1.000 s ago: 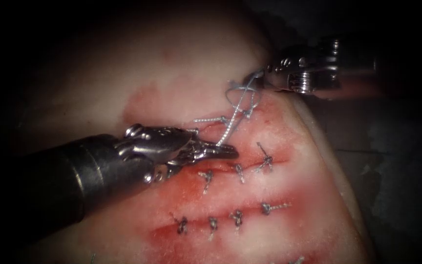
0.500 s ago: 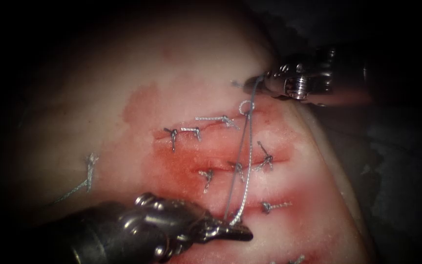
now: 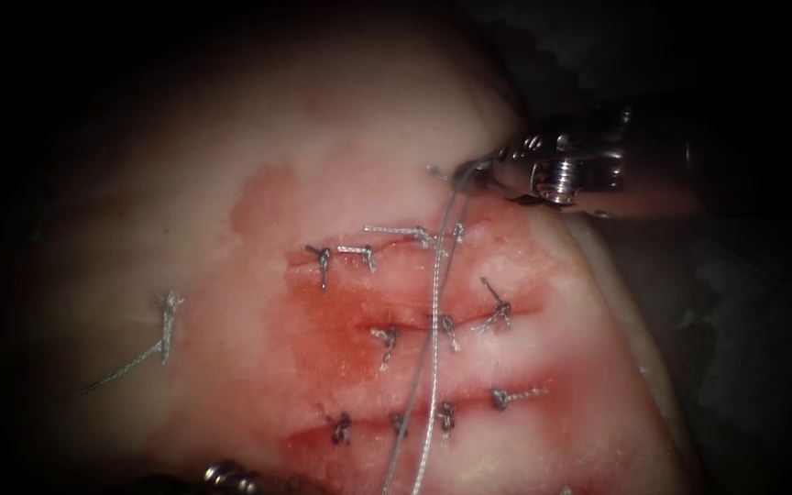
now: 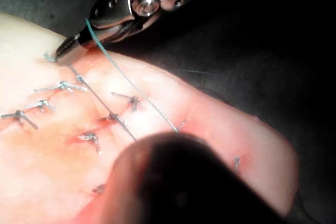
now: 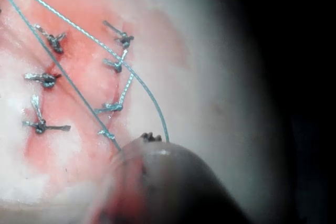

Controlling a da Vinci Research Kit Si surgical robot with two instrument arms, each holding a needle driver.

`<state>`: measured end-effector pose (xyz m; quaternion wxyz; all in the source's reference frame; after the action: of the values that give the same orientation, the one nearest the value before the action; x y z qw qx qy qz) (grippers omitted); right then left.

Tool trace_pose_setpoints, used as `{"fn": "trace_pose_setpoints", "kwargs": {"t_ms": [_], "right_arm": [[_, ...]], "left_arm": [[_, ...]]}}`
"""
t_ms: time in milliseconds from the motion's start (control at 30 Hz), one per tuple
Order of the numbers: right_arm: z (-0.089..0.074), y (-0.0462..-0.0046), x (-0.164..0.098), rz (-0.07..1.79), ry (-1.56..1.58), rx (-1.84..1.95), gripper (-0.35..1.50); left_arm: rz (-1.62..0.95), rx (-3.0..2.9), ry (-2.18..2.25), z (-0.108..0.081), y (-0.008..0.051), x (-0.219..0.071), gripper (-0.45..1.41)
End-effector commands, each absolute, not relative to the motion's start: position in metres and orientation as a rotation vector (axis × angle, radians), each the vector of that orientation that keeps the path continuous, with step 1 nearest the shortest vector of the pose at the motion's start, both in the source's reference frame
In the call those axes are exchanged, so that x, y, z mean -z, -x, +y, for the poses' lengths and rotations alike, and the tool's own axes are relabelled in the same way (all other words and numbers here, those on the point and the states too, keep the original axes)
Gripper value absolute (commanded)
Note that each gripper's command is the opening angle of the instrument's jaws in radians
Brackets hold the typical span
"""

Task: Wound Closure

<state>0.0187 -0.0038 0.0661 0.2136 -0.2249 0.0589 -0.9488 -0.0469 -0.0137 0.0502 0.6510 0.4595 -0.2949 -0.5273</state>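
Note:
My right tool (image 3: 474, 170) comes in at the upper right, its jaws shut on the thread (image 3: 437, 302) just above the right end of the top cut (image 3: 387, 234). From there two strands run straight down over the tissue (image 3: 341, 156), across the stitched cuts, to the near edge. A metal part of my left tool's wrist (image 3: 226, 477) shows at that edge. In the left wrist view the right tool (image 4: 65, 53) pinches the thread (image 4: 121, 77), and both strands end at my left tool's dark blurred body (image 4: 184, 182), which holds them taut.
Three cuts lie across the tissue, each with several knotted stitches (image 3: 387, 335) and short cut ends. Red fluid (image 3: 332, 312) stains the tissue around them. A separate stitch with a long tail (image 3: 167, 316) sits far left. The tissue drops off at its right edge (image 3: 634, 330).
My left tool has drawn down toward the near edge with the thread, stretching both strands. The small loop by the top cut has closed. The right tool has barely moved.

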Motion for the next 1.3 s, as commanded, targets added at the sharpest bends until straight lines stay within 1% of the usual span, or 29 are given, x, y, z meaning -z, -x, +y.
{"fn": "trace_pose_setpoints", "kwargs": {"t_ms": [33, 733, 1033, 1200, 1300], "right_arm": [[-0.0031, -0.0196, -0.0663, 0.149, 0.628, 2.624, -0.35], [-0.0016, -0.0196, -0.0668, -0.026, 0.543, 2.524, -0.35], [-0.0006, -0.0193, -0.0668, -0.036, 0.535, 2.514, -0.35], [-0.0012, -0.0197, -0.0665, 0.026, 0.576, 2.524, -0.35], [-0.0015, -0.0202, -0.0661, 0.026, 0.626, 2.574, -0.35]], "left_arm": [[-0.672, 1.195, -1.042, -0.013, 0.0475, -0.0505, -0.45], [-0.641, 1.173, -1.088, -0.016, 0.0487, -0.0512, -0.45], [-0.638, 1.17, -1.1, -0.0166, 0.0489, -0.051, -0.45], [-0.663, 1.193, -1.086, -0.0156, 0.049, -0.051, -0.45], [-0.747, 1.207, -1.036, -0.0135, 0.0492, -0.051, -0.45]]}}
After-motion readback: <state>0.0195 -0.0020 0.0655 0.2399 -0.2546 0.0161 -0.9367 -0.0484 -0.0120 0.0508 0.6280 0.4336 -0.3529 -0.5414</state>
